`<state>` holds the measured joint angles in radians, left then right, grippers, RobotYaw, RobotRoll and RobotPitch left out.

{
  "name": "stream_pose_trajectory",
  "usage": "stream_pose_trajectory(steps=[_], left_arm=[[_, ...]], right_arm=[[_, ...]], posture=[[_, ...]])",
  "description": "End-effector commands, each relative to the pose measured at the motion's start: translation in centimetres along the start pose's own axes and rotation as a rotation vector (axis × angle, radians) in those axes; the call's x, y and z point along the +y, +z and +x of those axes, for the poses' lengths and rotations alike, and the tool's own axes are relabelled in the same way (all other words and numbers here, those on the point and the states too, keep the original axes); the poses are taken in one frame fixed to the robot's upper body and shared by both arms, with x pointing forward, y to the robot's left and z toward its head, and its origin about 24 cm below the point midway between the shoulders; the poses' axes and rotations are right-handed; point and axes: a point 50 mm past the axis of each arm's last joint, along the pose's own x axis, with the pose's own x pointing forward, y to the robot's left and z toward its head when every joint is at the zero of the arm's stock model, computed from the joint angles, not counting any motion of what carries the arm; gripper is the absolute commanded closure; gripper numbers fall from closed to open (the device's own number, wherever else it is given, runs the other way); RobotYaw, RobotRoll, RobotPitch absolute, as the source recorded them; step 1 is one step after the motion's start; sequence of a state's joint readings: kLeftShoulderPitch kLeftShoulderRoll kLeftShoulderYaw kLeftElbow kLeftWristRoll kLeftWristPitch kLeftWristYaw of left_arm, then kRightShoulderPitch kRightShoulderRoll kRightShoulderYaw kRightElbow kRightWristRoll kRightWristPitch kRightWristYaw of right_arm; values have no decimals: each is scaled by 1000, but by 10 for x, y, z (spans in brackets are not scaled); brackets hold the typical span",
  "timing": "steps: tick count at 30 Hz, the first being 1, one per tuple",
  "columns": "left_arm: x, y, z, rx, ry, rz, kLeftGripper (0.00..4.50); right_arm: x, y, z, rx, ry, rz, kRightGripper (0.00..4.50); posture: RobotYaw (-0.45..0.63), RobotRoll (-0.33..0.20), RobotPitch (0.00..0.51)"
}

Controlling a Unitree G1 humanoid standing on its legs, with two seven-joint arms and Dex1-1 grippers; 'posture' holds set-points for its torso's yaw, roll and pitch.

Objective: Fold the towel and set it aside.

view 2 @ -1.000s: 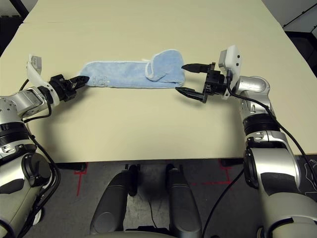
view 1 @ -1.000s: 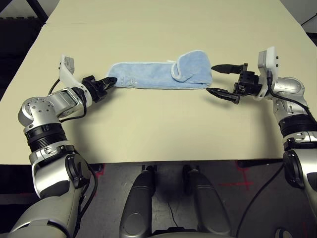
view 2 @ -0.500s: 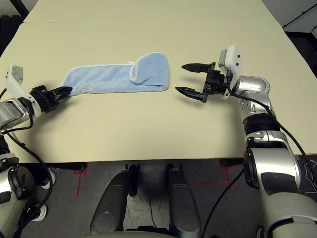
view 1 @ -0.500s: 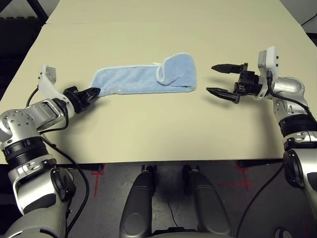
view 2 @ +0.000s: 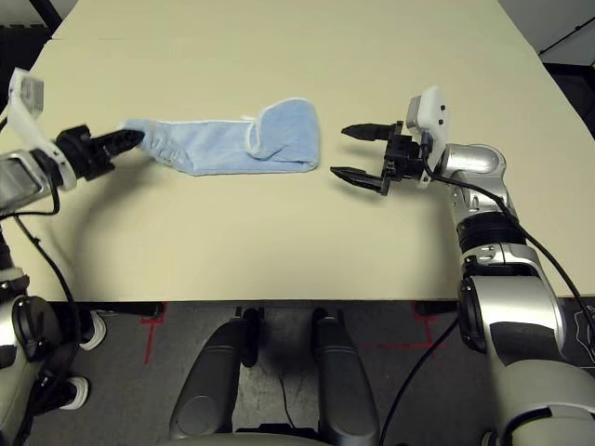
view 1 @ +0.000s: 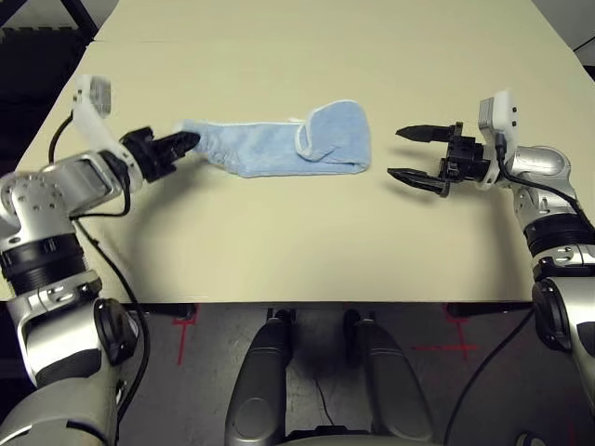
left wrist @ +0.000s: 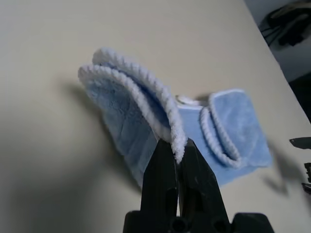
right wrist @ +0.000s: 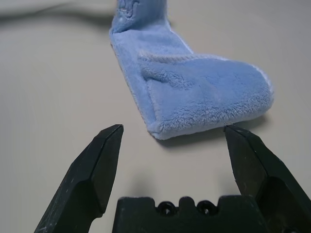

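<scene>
We see the towel (view 1: 279,149) lying in the upper middle of the head view as a long, narrow folded strip on the cream table (view 1: 307,251), its right end doubled back in a small flap. Our left gripper (view 1: 182,142) is clenched on the strip's left end – the wrist view shows the white hem (left wrist: 167,124) pinched between the two black fingers, with that end raised off the surface and the layers curling above the pinch. Our right gripper (view 1: 406,153) hangs at the right of the frame with its jaws spread wide, near the towel's right end but apart from it, grasping nothing.

We judge the step in hand to be the next fold: carrying the lifted left end across to the right, over the rest of the strip. To do it well, we should keep the pinch firm on both hemmed layers so neither slips out, lift only enough that the cloth clears itself, and travel along the strip's length so the edges line up instead of skewing. The doubled-back flap at the right end may bunch under the fold – the free gripper could hold that end down or straighten it first.

We see no containers; the towel rests directly on the table.
</scene>
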<state>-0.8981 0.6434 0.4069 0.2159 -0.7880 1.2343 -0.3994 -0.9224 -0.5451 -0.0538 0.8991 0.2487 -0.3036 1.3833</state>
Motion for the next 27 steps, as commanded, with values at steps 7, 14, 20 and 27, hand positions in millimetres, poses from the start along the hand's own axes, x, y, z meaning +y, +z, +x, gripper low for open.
stream_pose_trajectory(steps=[7, 14, 20, 27], left_arm=[[-45, 3, 35, 34, -213, 58, 4462], [-72, -23, 65, 82, -311, 42, 4462], [-82, -34, 82, 88, -318, 48, 4462], [-98, -33, 91, 104, -370, 69, 4462]], right_arm=[[-1, -2, -4, 23, -6, -5, 0], [-1, -2, -4, 20, -12, -6, 0], [-5, 0, -6, 8, -52, 2, 0], [-6, 0, -5, 9, -49, -1, 0]], posture=[[81, 0, 247], [76, 0, 246], [79, 0, 243], [83, 0, 238]])
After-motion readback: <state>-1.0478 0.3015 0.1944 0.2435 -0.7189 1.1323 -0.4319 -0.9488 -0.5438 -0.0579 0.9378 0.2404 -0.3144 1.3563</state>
